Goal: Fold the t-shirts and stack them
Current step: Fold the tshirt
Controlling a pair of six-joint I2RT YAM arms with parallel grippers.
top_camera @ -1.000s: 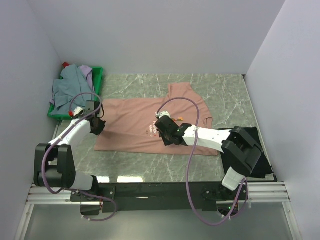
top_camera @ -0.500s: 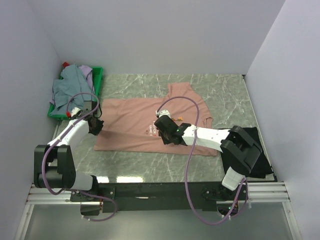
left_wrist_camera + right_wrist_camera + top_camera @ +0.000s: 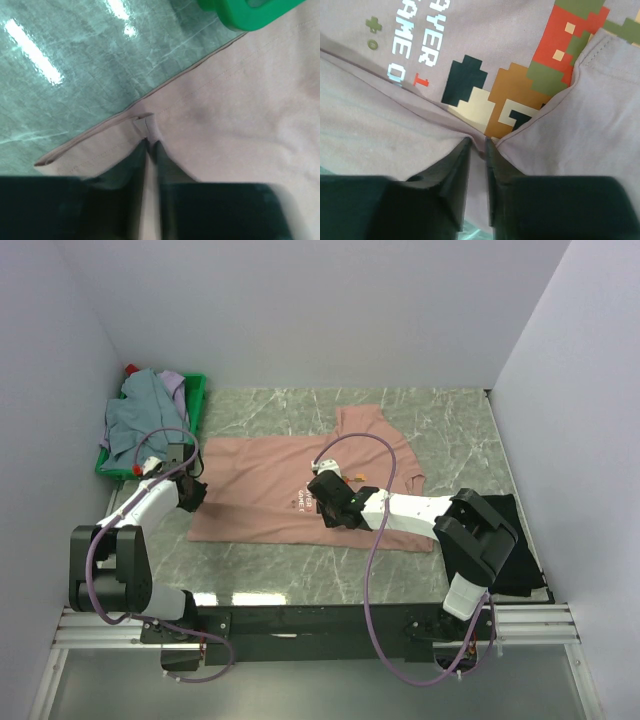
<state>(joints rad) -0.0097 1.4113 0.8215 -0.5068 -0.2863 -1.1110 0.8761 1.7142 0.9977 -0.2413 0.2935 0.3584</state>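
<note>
The salmon-pink t-shirt (image 3: 270, 475) lies spread on the marble table, its right part folded over toward the pixel-figure print (image 3: 520, 90). My left gripper (image 3: 192, 492) is starting to open on the shirt's left edge; in the left wrist view the gripper (image 3: 149, 145) is around a fold of pink cloth (image 3: 225, 100). My right gripper (image 3: 327, 508) is starting to open on a pleat of the shirt by the chest print, seen in the right wrist view (image 3: 477, 145). A black t-shirt (image 3: 520, 540) lies folded at the right, under my right arm. Grey-blue (image 3: 135, 415) and lavender (image 3: 176, 390) shirts fill the crate.
The green plastic crate (image 3: 197, 398) stands at the back left corner; its rim (image 3: 250, 12) shows in the left wrist view. White walls close the left, back and right sides. Bare marble (image 3: 440, 420) shows behind and in front of the pink shirt.
My left gripper has shifted a little to the left with the shirt's edge. My right gripper has shifted slightly left along the shirt. Both have started to open on the cloth.
</note>
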